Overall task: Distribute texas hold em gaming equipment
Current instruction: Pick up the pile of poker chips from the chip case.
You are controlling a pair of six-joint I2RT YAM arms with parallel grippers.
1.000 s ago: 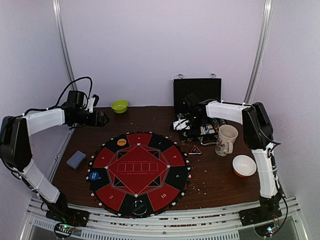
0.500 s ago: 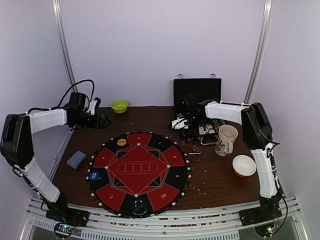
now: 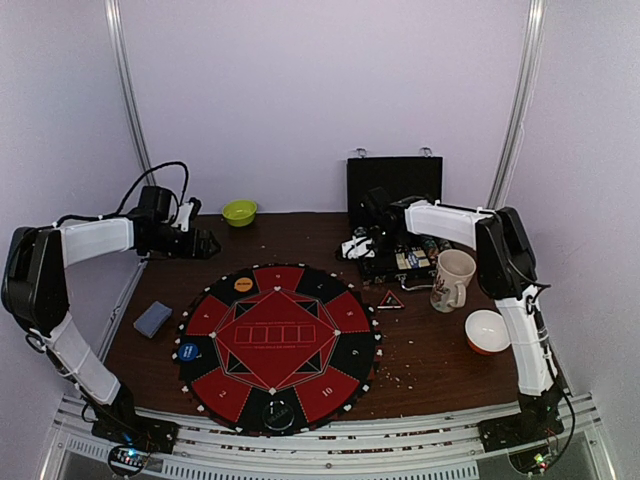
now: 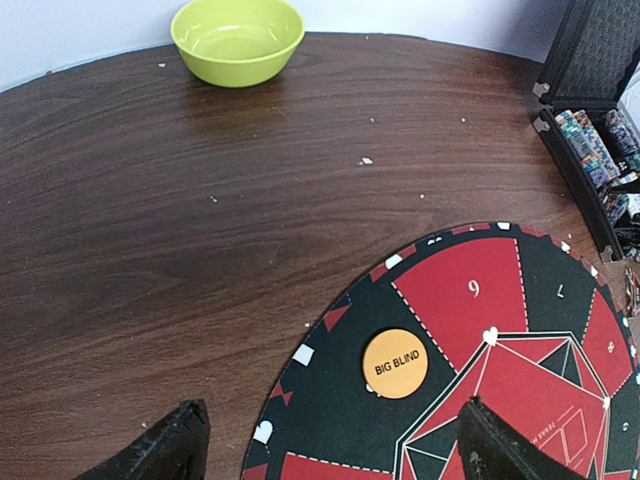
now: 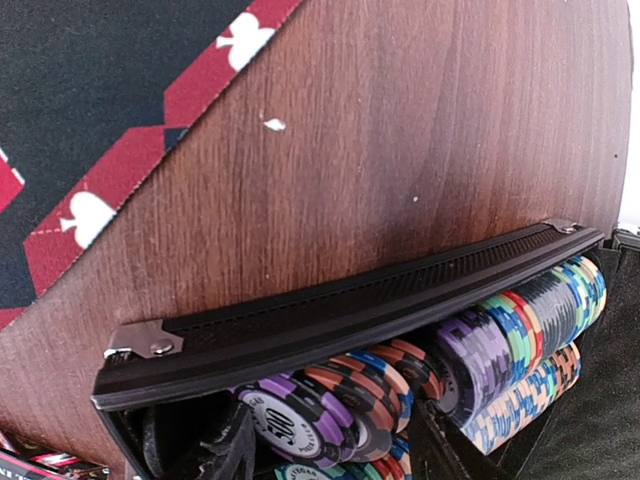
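The brown wooden bench point(image 3: 430, 350) carries a round red-and-black poker mat point(image 3: 275, 340) with numbered seats, lying left of centre and reaching to the near edge. An open black chip case point(image 3: 394, 185) stands at the far edge, right of centre, with its lid upright.

The left arm reaches in from the left edge. The left gripper point(image 4: 330, 440) hangs above the bare wood near the far-left corner, its jaws spread wide with nothing between them. The right arm stretches along the far edge to the case. The right gripper point(image 5: 333, 420) is inside it, a finger on either side of a few striped poker chips point(image 5: 330, 400) standing in a row. I cannot tell whether the fingers are pressing on them.

A white mug point(image 3: 453, 279) stands just right of the case, and an orange bowl point(image 3: 488, 331) sits nearer the right edge. A green bowl point(image 3: 239, 212) is at the far edge, left of centre. A grey-blue deck of cards point(image 3: 152, 318) lies by the left edge, just off the mat.

A small red-black triangle point(image 3: 390, 299) lies between the mat and the mug. On the mat, an orange BIG BLIND disc point(image 4: 395, 363) sits on the far-left rim, a blue disc point(image 3: 187, 351) on the left rim, and a clear disc point(image 3: 279, 413) on the near rim.
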